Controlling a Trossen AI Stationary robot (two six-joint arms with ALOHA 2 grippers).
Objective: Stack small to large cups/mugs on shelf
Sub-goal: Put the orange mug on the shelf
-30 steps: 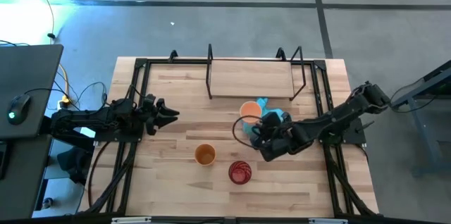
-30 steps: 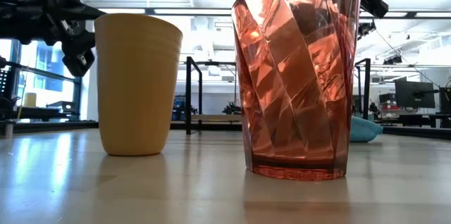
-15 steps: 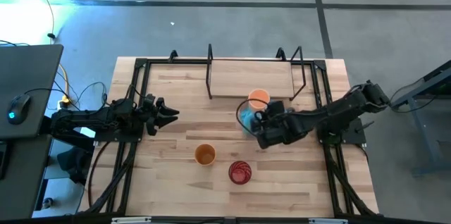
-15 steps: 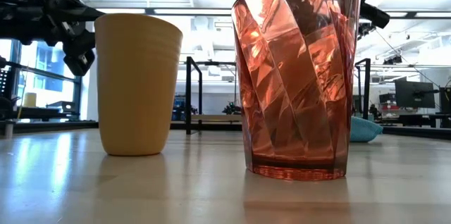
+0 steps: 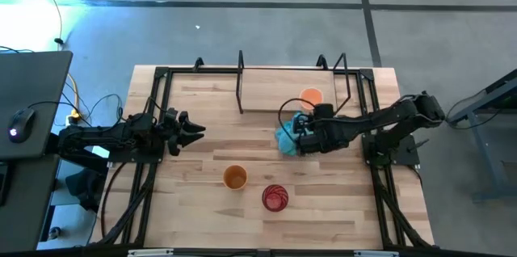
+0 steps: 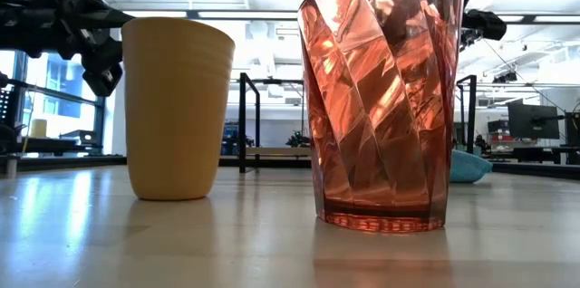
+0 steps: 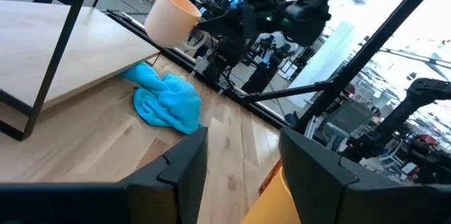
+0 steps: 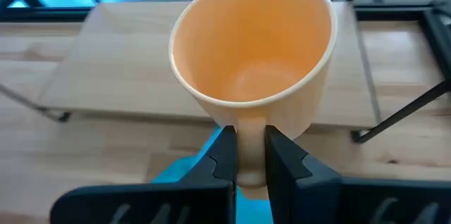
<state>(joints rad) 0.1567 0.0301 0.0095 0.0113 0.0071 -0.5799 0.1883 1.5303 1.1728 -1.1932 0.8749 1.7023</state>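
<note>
The mug (image 8: 254, 62) is pale orange, plain inside and out; the faceted cup (image 6: 381, 102) is translucent red; the ribbed cup (image 6: 175, 107) is amber-orange; the cloth (image 7: 165, 101) is light blue; the shelf (image 5: 279, 91) is light wood on black legs.

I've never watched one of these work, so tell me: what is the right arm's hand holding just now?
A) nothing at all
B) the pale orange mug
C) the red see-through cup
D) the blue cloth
B: in the right wrist view the right hand pinches the handle of the pale orange mug, carried over the shelf.
</note>
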